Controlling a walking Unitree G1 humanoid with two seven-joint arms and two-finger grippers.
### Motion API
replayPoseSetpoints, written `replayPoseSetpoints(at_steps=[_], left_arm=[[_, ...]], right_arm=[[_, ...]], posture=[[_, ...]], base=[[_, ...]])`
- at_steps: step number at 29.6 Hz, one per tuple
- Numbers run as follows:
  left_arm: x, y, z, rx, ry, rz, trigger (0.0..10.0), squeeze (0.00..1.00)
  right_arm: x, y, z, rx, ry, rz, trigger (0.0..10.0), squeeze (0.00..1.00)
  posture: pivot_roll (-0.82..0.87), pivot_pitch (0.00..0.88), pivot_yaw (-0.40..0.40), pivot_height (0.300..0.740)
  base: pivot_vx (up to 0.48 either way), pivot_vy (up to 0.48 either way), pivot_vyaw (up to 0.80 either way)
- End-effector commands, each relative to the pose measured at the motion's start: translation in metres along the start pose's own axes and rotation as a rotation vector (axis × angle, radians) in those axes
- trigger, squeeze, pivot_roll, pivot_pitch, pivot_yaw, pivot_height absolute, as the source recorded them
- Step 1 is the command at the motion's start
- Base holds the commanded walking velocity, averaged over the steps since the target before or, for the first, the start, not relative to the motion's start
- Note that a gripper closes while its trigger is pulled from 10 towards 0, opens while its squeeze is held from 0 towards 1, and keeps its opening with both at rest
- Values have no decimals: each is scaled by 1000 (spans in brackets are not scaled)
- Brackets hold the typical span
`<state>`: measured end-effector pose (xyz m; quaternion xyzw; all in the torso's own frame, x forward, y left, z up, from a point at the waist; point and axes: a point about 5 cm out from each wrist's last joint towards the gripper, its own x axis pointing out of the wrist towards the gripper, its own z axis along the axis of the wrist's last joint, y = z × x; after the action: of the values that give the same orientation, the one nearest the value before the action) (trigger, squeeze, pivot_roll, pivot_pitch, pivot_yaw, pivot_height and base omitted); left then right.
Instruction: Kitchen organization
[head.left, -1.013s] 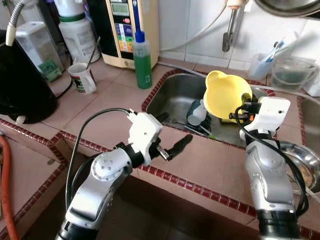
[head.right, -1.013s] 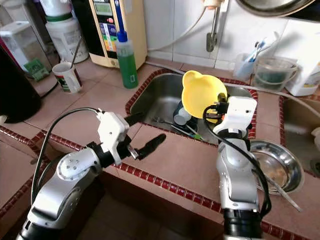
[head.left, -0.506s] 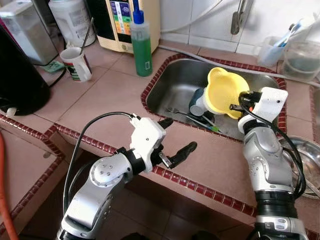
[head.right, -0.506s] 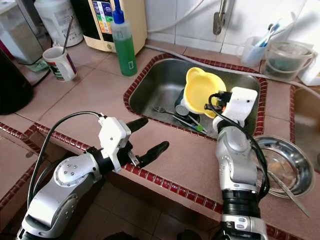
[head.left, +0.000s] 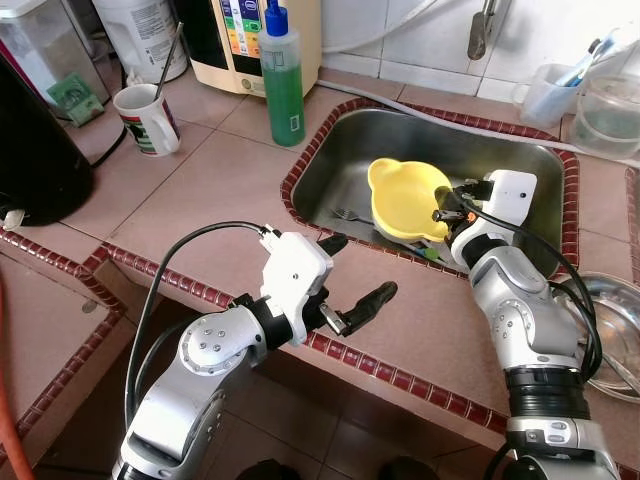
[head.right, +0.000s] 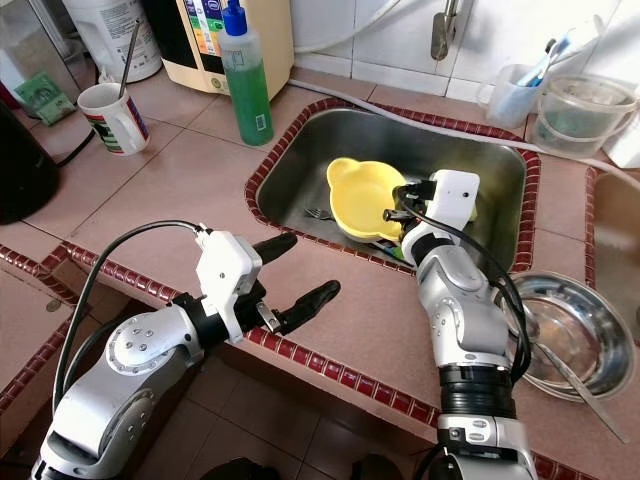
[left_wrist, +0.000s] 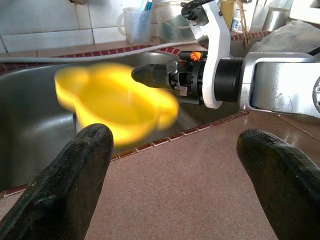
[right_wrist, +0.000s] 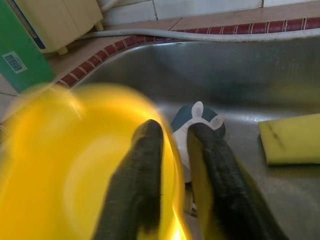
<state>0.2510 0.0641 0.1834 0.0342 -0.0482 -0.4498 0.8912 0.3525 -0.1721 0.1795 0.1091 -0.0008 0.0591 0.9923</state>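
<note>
- Nearest us, our left gripper (head.left: 352, 282) hovers over the tiled counter (head.left: 200, 190) just in front of the sink (head.left: 530, 170), its two black fingers (left_wrist: 70, 180) spread wide with nothing between them.
- Past the sink's front edge, our right gripper (head.right: 397, 207) reaches over the basin and is clamped on the rim of the yellow bowl (head.left: 405, 198); one finger (right_wrist: 137, 185) lies inside the bowl, the other outside.
- The yellow bowl is held up over the sink, tilted, near the front wall.
- Below it in the basin we see a fork (head.left: 345, 213), a blue-grey cup (right_wrist: 197, 117) and a yellow sponge (right_wrist: 292, 137).
- Behind the sink's far left corner stands a green soap bottle (head.left: 283, 85); further left of that, a mug (head.left: 145, 118).
</note>
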Motion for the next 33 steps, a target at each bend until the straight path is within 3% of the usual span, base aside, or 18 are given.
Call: replayPoseSetpoints(at_steps=[1, 8, 12, 33], left_arm=[[-1, -1, 4, 9, -12, -1, 10000, 0], [1, 1, 5, 14, -14, 3, 10000, 0], [1, 4, 7, 16, -22, 19, 10000, 0], [1, 4, 7, 16, -22, 19, 10000, 0]], right_arm=[[1, 3, 4, 14, -11, 17, 10000, 1000], [3, 3, 6, 34, -16, 28, 10000, 1000], [3, 7, 16, 7, -96, 67, 10000, 1000], [3, 7, 16, 7, -96, 67, 10000, 1000]], posture=[[-112, 161, 50, 711], [-110, 152, 50, 711], [-111, 146, 49, 711], [-111, 146, 49, 711]], base=[[0, 0, 0], [0, 0, 0], [0, 0, 0], [0, 0, 0]])
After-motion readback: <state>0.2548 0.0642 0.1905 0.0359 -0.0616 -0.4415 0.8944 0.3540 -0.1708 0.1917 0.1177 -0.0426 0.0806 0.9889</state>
